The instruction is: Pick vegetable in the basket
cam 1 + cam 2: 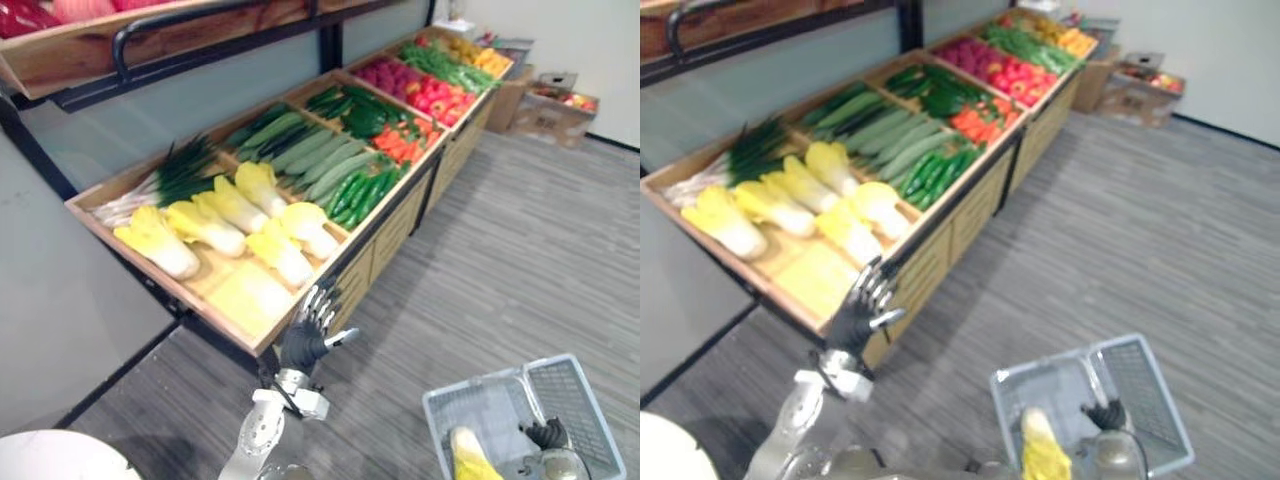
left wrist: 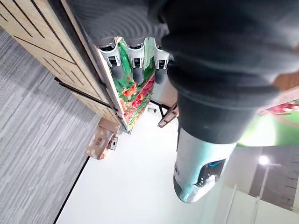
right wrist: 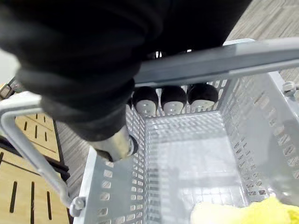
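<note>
Several yellow-white napa cabbages (image 1: 235, 225) lie in the nearest bin of the wooden display stand (image 1: 395, 235). My left hand (image 1: 306, 338) hovers open, fingers straight, just in front of that bin's front edge and touches nothing. A pale grey plastic basket (image 1: 578, 400) hangs low at the right. My right hand (image 1: 548, 434) is curled round its handle (image 3: 224, 63). One yellow napa cabbage (image 1: 470, 456) lies inside the basket and is seen close in the right wrist view (image 3: 243, 213).
Green onions lie behind the cabbages, and further along the stand lie long pale green gourds (image 1: 310, 150), cucumbers (image 1: 365, 190), carrots (image 1: 405, 140) and red produce (image 1: 440, 95). An upper shelf with a black rail (image 1: 180, 30) overhangs. Cardboard boxes (image 1: 555, 105) stand far right on the grey plank floor (image 1: 520, 260).
</note>
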Robot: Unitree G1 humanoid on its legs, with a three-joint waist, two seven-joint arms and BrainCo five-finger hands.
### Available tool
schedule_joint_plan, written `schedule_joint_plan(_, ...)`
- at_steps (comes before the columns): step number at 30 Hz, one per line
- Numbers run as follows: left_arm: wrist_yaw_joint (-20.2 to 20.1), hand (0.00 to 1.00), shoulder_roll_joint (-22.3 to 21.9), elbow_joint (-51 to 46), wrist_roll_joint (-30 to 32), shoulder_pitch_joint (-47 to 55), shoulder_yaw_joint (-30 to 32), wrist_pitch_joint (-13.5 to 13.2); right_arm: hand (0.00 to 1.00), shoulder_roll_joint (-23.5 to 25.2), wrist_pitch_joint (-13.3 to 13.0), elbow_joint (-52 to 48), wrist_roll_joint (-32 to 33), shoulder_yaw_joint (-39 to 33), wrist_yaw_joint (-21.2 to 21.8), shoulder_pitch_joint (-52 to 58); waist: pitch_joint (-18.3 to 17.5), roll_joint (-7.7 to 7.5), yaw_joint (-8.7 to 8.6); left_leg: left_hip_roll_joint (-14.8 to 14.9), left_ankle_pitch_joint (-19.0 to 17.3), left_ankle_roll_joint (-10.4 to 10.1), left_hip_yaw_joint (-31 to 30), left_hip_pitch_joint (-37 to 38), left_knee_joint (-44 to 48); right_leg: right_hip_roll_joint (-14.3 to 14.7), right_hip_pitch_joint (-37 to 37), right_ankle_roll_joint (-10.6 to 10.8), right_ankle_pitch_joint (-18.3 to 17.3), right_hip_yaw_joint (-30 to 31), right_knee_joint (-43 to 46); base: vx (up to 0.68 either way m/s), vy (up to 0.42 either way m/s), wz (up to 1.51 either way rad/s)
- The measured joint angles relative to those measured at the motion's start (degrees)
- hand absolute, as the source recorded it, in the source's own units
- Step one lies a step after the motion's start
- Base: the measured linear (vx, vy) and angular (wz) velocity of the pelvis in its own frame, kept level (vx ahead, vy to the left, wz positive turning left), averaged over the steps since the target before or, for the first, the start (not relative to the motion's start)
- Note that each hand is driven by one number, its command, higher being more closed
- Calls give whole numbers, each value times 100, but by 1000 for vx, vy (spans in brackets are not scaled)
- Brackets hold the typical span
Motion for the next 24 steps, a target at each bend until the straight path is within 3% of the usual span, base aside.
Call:
schedule_joint_plan(2, -26, 0, -53, -14, 0, 128, -18, -5, 100, -172, 7, -37, -7, 36, -82, -12, -3, 122, 50, -443, 213, -261, -1425, 41, 9, -65, -8, 39, 51, 429, 3, -81, 0, -81)
schedule_joint_plan(5, -126, 0, -112, -195, -8, 349, -48, -21, 100, -339, -1, -37, -2, 222, -93, -200, -20, 311, 102, -943, 230, -290, -2623, 191, -175, -133, -260, 80, 187, 1131, -92, -47, 92, -119)
schedule_joint_plan(8, -263, 0, -66, -258, -35, 382, -202, -78, 100, -336, -3, -36, 0, 225, -61, -137, -50, 396, 37, -1083, 159, -386, -2615, 277, -242, -260, -282, 209, 383, 1325, -302, 12, 135, -57)
schedule_joint_plan(12, -333, 0, 0, -324, -72, 366, -528, -183, 100, -333, -10, -39, -7, 145, -57, -57, -58, 410, -103, -1247, 92, -304, -2463, 571, -965, -430, -248, 357, 777, 1405, -591, 59, 154, -13)
schedule_joint_plan(14, -330, 0, 32, -324, -67, 287, -706, -184, 100, -317, -11, -49, -9, 59, -68, -67, -53, 399, -193, -1347, 87, -297, -2462, 564, -1379, -498, -534, 400, 804, 1386, -449, -21, 175, 9)
schedule_joint_plan(17, -299, 0, 58, -321, -65, 185, -726, -184, 100, -243, -11, -92, -7, -36, -100, -87, -34, 367, -193, -1358, -68, -252, -2304, 538, -1740, -492, -988, 427, 795, 1464, -121, -81, 135, -15)
schedule_joint_plan(18, -265, 0, 101, -307, -65, 167, -704, -184, 100, -188, -11, -87, -6, -49, -100, -144, 12, 285, -171, -1371, -241, -249, -2193, 537, -1770, -493, -1214, 504, 736, 1598, 152, -170, 167, -48)
schedule_joint_plan(20, -220, 0, 304, -297, -60, 156, -634, -183, 100, 16, -12, -88, -8, -47, -104, -293, 175, -64, -88, -1448, -372, -141, -1841, 625, -1674, -613, -1511, 496, 667, 1675, 617, -250, 106, -81)
schedule_joint_plan(21, -223, 0, 377, -294, -57, 165, -642, -177, 100, 68, -12, -83, -7, -42, -104, -284, 217, -160, -83, -1487, -396, -154, -1787, 656, -1676, -684, -1488, 504, 547, 1638, 582, -235, 52, -55)
schedule_joint_plan(22, -223, 0, 431, -294, -48, 186, -640, -173, 100, 89, -12, -80, -6, -43, -104, -253, 227, -241, -101, -1499, -394, -150, -1783, 663, -1689, -735, -1479, 494, 539, 1542, 524, -161, 62, -28)
schedule_joint_plan(23, -221, 0, 493, -301, -21, 228, -600, -176, 100, 103, -11, -52, -2, -42, -105, -238, 220, -211, -85, -1423, -360, -101, -1692, 679, -1767, -823, -1526, 357, 509, 1255, 709, -75, 46, -26)
schedule_joint_plan(24, -218, 0, 493, -300, -20, 286, -538, -173, 100, 99, -6, -23, -1, -43, -109, -257, 181, -291, -76, -1400, -344, -81, -1656, 720, -1802, -929, -1597, 267, 450, 1032, 1015, -7, 28, -28)
